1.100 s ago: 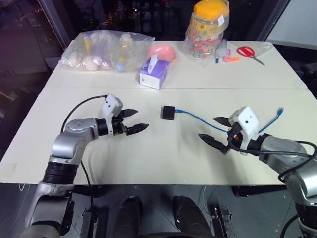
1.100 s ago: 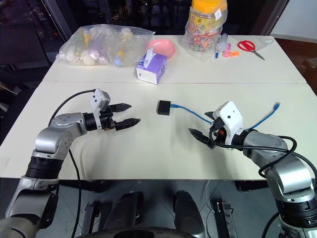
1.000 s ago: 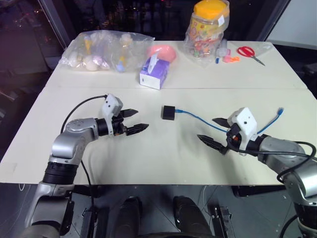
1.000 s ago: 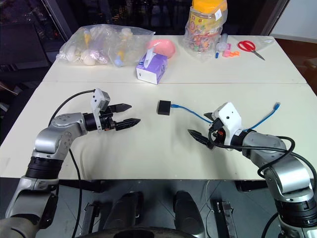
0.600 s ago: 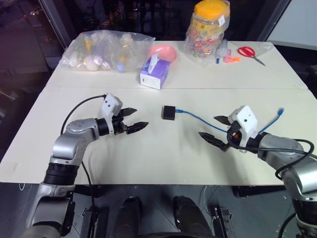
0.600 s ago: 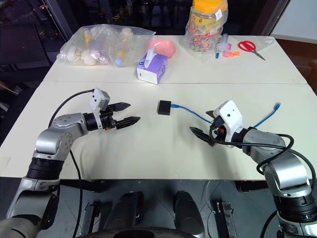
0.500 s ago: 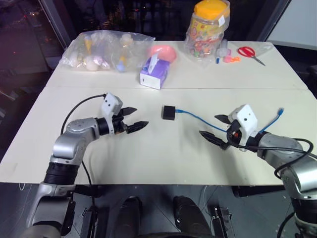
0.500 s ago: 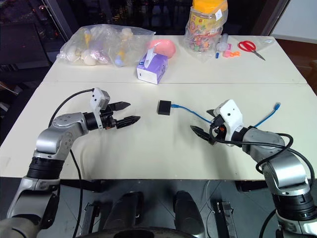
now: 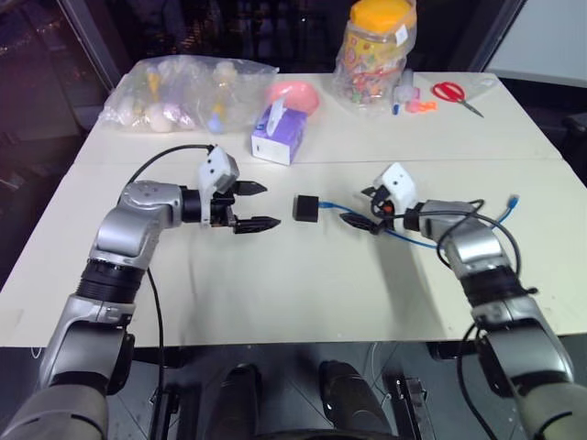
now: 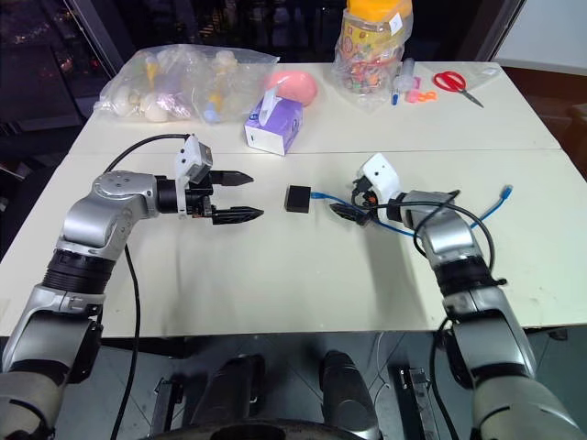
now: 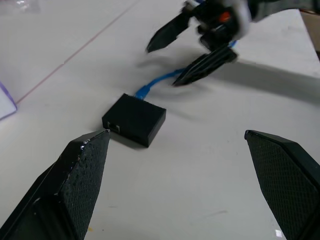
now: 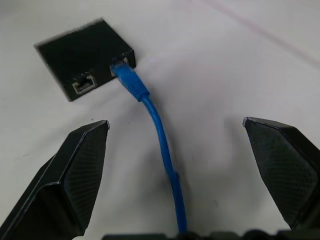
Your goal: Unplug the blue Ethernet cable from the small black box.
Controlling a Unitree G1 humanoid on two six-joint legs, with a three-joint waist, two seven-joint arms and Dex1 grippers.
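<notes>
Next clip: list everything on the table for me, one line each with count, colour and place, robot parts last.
small black box: 1, black, centre of the near table.
blue Ethernet cable: 1, blue, plugged into the box, running toward the robot's right; free end near the right edge.
tissue box: 1, purple and white, behind the black box.
clear bag of items: 1, transparent, far left.
pink round object: 1, pink, behind the tissue box.
candy jar: 1, clear with orange lid, far middle-right.
scissors: 1, red handles, far right.
table: cream.
left gripper: jaws open, left of the box.
right gripper: jaws open, astride the cable just right of the box.
</notes>
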